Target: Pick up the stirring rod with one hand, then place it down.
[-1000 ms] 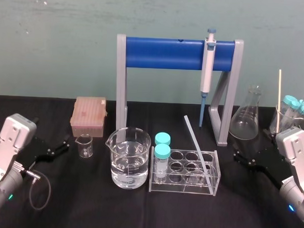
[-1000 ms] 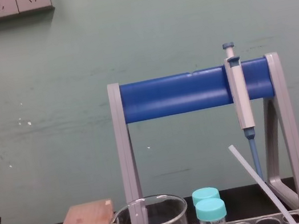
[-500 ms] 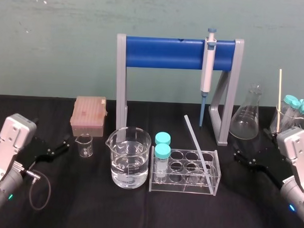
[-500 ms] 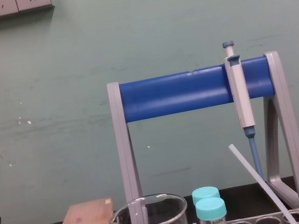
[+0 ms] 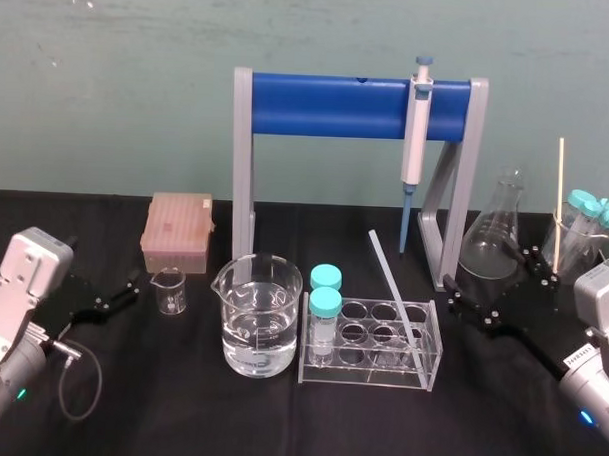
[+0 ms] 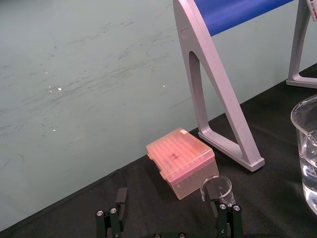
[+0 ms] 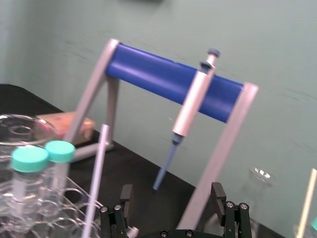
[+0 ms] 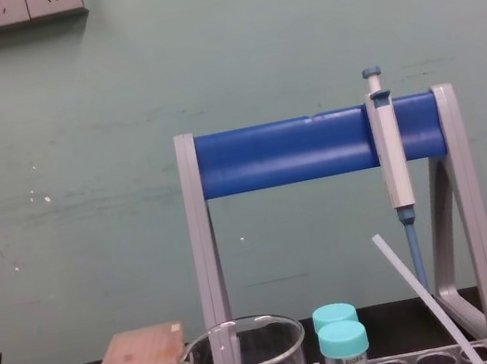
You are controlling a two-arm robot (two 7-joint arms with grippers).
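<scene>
Print is scarce and too small to read: a white label (image 5: 580,354) with dark characters on the right arm's housing, and a line of lettering under the cap of the nearer of two teal-capped tubes (image 8: 345,353).

The right arm comes in from the table's right edge with its white wrist housing low and its black two-fingered right gripper (image 7: 171,196) reaching forward and inward. The fingers are spread wide with nothing between them. The gripper is just in front of the clear conical glass flask (image 5: 492,235), to the right of the clear plastic test-tube rack (image 5: 364,377). In the chest view it sits higher than the other gripper.

The long, thin, translucent whitish glass stirring rod (image 5: 393,293) stands tilted in that rack near the middle of the black table (image 5: 278,417). Its lower end is in a hole at the rack's right end and its upper end leans toward the far edge and the left. It is apart from both grippers.

The left arm rests by the table's left edge. The black left gripper (image 6: 168,201) is also open and empty, and points toward a small empty glass beaker (image 5: 169,290) and a pink lidded tip box (image 5: 178,232).

Behind the rack, a white-and-blue pipette (image 5: 415,142) hangs from the blue bar of a grey-legged stand (image 5: 329,106). A large clear beaker of water (image 5: 257,326) stands just left of the rack.
</scene>
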